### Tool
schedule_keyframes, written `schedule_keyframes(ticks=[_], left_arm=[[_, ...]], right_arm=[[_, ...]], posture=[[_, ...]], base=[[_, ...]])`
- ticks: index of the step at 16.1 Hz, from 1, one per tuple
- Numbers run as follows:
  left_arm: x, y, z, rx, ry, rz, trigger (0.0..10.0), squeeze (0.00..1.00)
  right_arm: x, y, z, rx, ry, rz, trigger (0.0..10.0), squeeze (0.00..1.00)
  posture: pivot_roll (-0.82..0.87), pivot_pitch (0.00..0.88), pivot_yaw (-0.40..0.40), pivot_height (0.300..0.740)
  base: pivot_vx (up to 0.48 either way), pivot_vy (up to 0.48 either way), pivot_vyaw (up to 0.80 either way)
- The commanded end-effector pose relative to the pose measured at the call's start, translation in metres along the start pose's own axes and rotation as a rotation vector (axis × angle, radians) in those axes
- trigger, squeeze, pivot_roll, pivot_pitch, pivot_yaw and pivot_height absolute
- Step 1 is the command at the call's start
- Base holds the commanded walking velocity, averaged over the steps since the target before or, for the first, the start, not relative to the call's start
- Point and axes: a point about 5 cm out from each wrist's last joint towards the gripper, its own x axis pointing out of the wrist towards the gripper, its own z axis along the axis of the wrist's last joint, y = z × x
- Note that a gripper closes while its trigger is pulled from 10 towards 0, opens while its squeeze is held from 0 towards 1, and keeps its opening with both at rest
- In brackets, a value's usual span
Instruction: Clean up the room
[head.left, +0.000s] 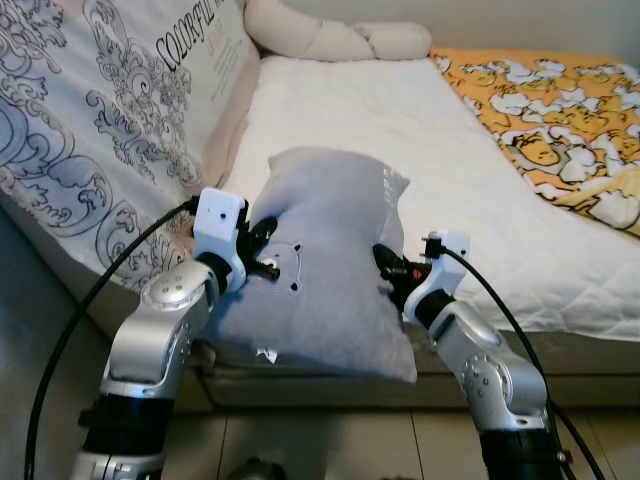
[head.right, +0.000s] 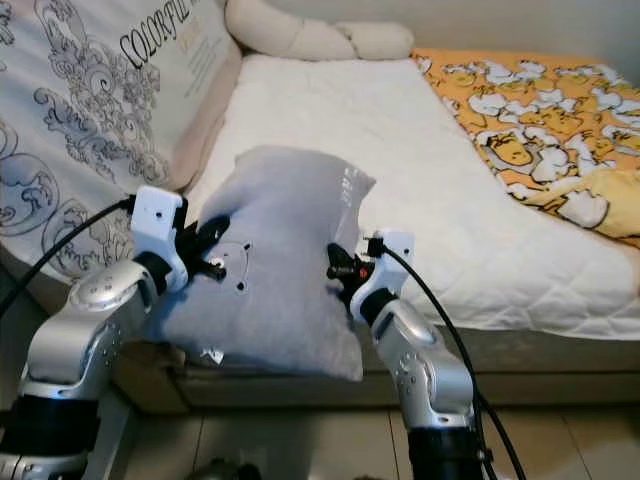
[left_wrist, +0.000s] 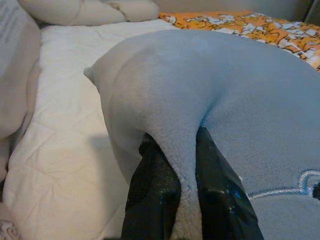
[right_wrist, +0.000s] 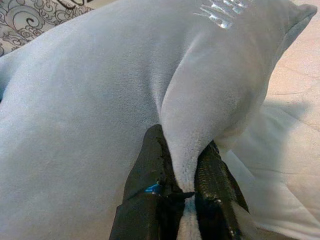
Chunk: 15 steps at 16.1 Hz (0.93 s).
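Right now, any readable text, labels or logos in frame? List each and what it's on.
"COLORFUL" in black capitals on the patterned white cushion leaning at the bed's left side; a fainter line under it is too blurred to read.
Silver lettering near the top edge of the grey pillow, seen in the right wrist view: too blurred to read.
Both the left gripper and the right gripper pinch that pillow; neither carries readable marks.
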Motion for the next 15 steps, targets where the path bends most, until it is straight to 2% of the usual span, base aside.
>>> schedule_keyframes(ticks=[1, 4, 6, 15], left_arm=[[0.0013, 0.0043, 0.0131, 0.011, -0.064, 0.023, 10.0, 0.0], [0.0032, 0.0031, 0.0131, 0.013, -0.062, 0.013, 10.0, 0.0], [0.004, 0.0029, 0.0129, 0.015, -0.06, 0.01, 10.0, 0.0], [0.0052, 0.0038, 0.0117, 0.03, -0.053, 0.0, 10.0, 0.0]], right_arm=[[0.0017, -0.0017, 0.0095, -0.022, -0.036, 0.0, 10.0, 0.0], [0.002, -0.0028, 0.0102, -0.033, -0.031, 0.001, 10.0, 0.0], [0.0021, -0.0036, 0.0106, -0.044, -0.032, -0.001, 10.0, 0.0], [0.0034, -0.0058, 0.0084, -0.039, -0.026, -0.006, 10.0, 0.0]], posture=[[-0.03, 0.0, -0.007, 0.74], [-0.03, 0.0, -0.008, 0.74], [-0.03, 0.0, -0.008, 0.74], [-0.02, 0.0, -0.011, 0.74]], base=[[0.315, 0.0, 0.0], [0.322, 0.0, 0.0], [0.33, 0.0, 0.4], [0.33, 0.0, 0.0]])
